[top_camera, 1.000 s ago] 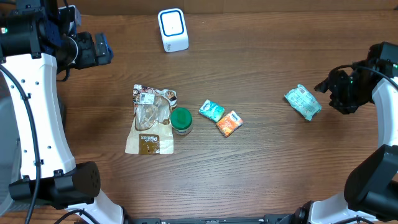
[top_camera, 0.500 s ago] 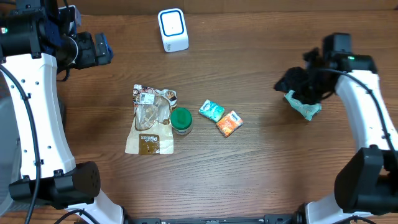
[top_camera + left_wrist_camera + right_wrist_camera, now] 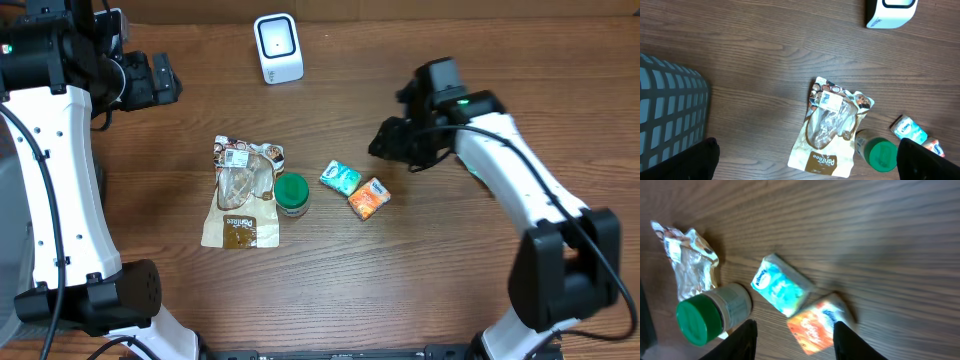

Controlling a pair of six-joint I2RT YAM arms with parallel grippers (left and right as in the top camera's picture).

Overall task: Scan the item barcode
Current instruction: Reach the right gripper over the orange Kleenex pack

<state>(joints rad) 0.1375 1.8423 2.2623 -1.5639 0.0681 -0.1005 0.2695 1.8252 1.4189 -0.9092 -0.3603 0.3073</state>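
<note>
A white barcode scanner (image 3: 278,47) stands at the back of the table, its lower part showing as the scanner (image 3: 890,12) in the left wrist view. Mid-table lie a snack pouch (image 3: 242,195), a green-lidded jar (image 3: 291,193), a teal tissue pack (image 3: 340,177) and an orange tissue pack (image 3: 368,198). My right gripper (image 3: 388,140) hovers open just right of and behind the two packs. In its own view the right gripper (image 3: 797,340) frames the orange pack (image 3: 815,327) without touching it. My left gripper (image 3: 160,80) is open and empty at the far left; the left gripper (image 3: 805,160) looks down on the pouch (image 3: 832,125).
A blue-grey gridded basket (image 3: 670,120) sits off the table's left side. The right arm's white link (image 3: 510,170) stretches across the right half of the table and covers what lies beneath it.
My right arm has swung from the table's right edge leftward, passing over the teal packet there, and now hangs near the two tissue packs. The left arm has not moved.
</note>
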